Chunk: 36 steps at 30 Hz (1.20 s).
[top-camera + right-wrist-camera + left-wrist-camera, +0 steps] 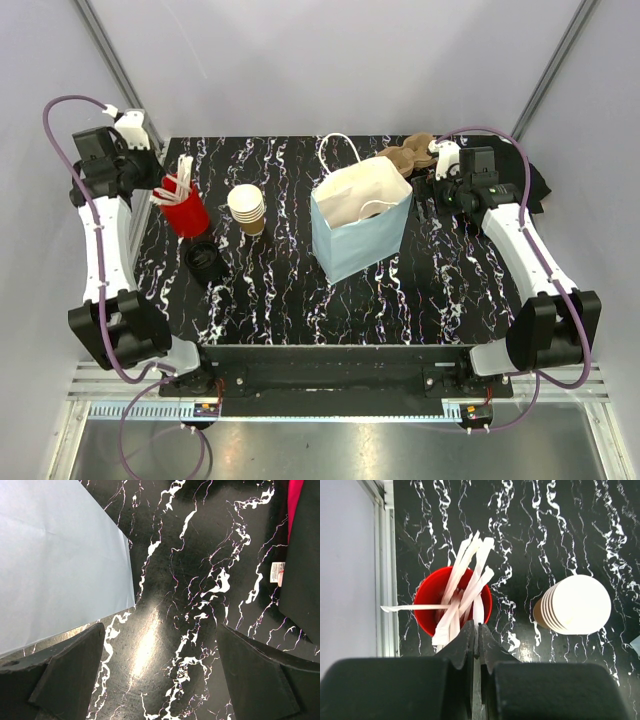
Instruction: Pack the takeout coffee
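Kraft-paper tan cups, nested stack point(247, 208) at 10 o'clock: light, crushable (grip top cup's wall gently); left gripper point(478, 632) clenched, right gripper point(160, 670) released

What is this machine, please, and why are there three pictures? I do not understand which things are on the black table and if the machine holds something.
It is two robot arms fixed at the near edge of a black marble-pattern table. One picture looks down from above; the other two come from cameras on each wrist. On the table stand a red cup full of wrapped straws, a stack of paper cups, black lids, a light blue paper bag and brown pulp carriers. The left gripper is shut above the red cup and holds a wrapped straw. The right gripper is open and empty, beside the bag.
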### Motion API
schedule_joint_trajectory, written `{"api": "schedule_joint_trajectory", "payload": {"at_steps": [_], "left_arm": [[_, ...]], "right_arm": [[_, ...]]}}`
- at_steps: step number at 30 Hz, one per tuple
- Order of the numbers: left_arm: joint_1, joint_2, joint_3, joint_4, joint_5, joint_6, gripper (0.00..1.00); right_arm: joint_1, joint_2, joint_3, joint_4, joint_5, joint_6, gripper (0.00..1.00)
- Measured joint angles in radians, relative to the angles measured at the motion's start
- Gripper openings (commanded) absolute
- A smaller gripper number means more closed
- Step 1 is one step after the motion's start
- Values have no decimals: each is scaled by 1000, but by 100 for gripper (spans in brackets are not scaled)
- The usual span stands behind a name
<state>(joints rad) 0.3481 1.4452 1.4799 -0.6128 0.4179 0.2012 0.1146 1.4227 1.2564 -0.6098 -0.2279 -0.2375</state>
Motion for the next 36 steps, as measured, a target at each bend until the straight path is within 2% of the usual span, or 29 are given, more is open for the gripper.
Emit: {"api": "schedule_joint_trajectory", "payload": {"at_steps": [7, 13, 26, 29, 36], "left_arm": [[-4, -60, 30, -37, 5, -10, 4], [-10, -170, 59, -57, 31, -15, 5], [-49, -344, 159, -98, 205, -81, 5], [-104, -346, 200, -96, 251, -113, 5], [-417, -304, 281, -96, 251, -151, 4]], "right_arm": [[0, 3, 0, 0, 0, 1, 98], [0, 14, 0, 0, 0, 5, 100], [0, 17, 0, 0, 1, 7, 100], [-2, 17, 0, 0, 1, 7, 100], [-10, 17, 0, 0, 0, 7, 100]]}}
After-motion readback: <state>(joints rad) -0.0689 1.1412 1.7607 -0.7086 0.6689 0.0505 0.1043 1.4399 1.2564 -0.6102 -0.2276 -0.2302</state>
